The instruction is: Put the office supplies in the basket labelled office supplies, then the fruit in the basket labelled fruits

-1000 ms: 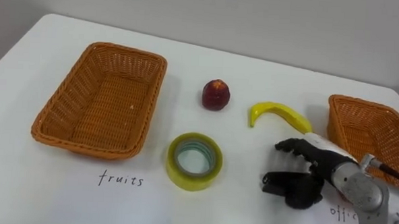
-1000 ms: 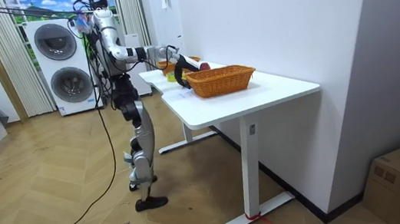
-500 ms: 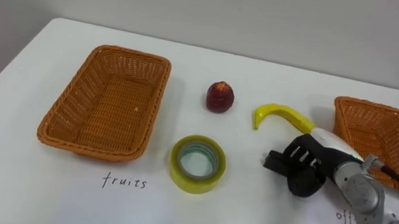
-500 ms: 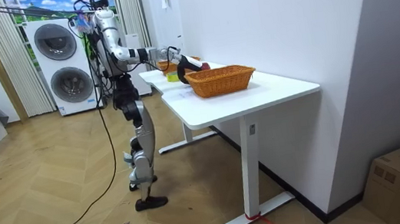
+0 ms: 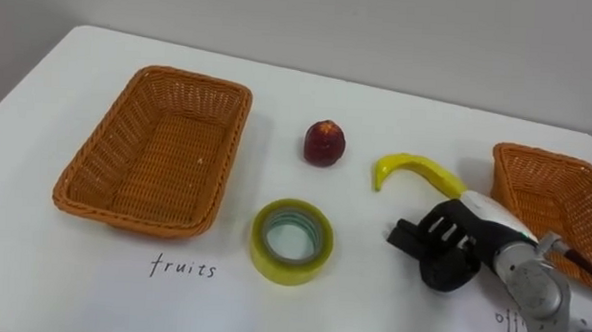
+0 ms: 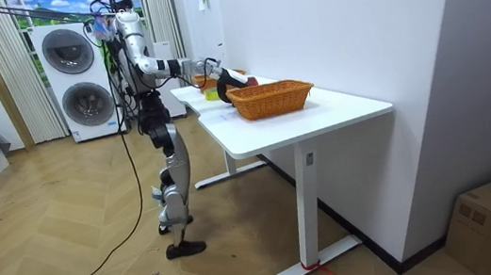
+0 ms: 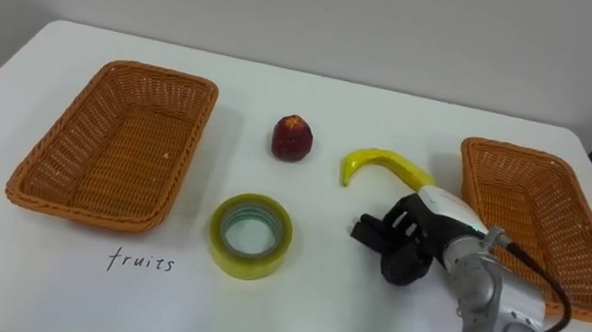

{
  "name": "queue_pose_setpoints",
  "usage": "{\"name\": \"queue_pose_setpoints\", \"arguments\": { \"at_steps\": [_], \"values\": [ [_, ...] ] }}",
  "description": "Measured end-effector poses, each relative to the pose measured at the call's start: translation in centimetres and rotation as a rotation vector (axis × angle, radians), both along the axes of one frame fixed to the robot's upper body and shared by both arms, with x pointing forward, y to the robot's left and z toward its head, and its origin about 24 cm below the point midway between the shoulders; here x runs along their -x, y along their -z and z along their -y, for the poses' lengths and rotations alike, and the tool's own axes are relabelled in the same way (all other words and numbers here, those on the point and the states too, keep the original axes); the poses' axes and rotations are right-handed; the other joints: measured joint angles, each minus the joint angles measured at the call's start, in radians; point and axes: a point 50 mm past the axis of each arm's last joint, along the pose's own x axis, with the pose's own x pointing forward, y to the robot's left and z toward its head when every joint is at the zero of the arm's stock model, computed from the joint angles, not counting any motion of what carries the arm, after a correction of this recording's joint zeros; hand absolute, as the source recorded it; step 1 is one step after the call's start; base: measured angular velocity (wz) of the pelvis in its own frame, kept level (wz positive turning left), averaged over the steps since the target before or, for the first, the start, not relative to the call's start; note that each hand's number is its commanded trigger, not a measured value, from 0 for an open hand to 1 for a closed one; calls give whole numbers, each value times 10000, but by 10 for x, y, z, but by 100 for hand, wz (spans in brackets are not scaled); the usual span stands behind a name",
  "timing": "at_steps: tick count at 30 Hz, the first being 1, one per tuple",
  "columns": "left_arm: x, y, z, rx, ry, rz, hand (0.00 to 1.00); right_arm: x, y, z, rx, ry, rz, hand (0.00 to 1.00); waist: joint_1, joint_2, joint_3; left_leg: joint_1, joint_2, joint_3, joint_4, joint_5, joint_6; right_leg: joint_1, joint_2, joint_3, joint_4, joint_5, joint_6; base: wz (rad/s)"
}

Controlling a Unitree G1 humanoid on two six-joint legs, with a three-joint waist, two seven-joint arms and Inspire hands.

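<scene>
A dark red apple (image 5: 324,143) and a yellow banana (image 5: 416,169) lie on the white table (image 5: 370,309), between two wicker baskets. The left basket (image 5: 86,162) stands empty above a handwritten "fruits" label (image 5: 182,268). The right basket (image 5: 536,166) sits at the table's right edge and is partly cut off. A yellow tape roll (image 5: 291,241) lies flat in front of the apple. My right hand (image 5: 450,253) rests low over the table just in front of the banana. Its fingers are curled and I see a black object held in them.
In the room view I stand at the table's end with one arm stretched over it, and a wicker basket (image 6: 271,98) is nearest the camera. Washing machines (image 6: 81,78) stand behind me. Bare tabletop lies between the tape and my right hand.
My right hand's fingers were spread a second ago and have curled in. The hand has shifted slightly up toward the banana. Fruit, tape and baskets have stayed put.
</scene>
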Motion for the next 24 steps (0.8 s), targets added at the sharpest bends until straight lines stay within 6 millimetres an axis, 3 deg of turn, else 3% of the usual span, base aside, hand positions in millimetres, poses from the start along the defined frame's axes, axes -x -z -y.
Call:
{"name": "queue_pose_setpoints", "arguments": {
  "at_steps": [5, 10, 12, 19, 24],
  "values": [
    [-1, -1, -1, 24, 33, 153, 0, -1, -4, -2, -190, -210, 148, 100, -121, -38, 11, 22, -1, 23, 1, 6, 0, -8, -2, 50, -1, 0, 0, 0],
    [4, 0, -1, 44, -172, 203, 0, 0, -13, -7, -722, -686, 284, 100, -242, -25, 132, 17, -2, 96, -12, 4, 3, -44, 5, 228, 0, 0, 0, -6],
    [9, 0, -2, 36, -335, 208, 0, -2, -26, -8, -907, -843, 812, 100, -344, 20, 175, 0, -4, 103, -63, 4, 3, -84, 6, 206, -3, 0, 1, 0],
    [17, 1, -1, 180, -408, 51, 0, -4, -57, 1, -1350, -723, 2332, 100, -565, 14, 166, -6, -1, 118, -82, 7, 4, -86, 5, 159, -10, -1, 1, 1],
    [22, 2, 1, 489, -736, 108, 0, -3, -69, 7, -1884, -632, 3201, 100, -540, 42, 94, 37, 1, 296, -60, 10, 10, -144, 18, 440, -9, 0, 1, -10]
  ]
}}
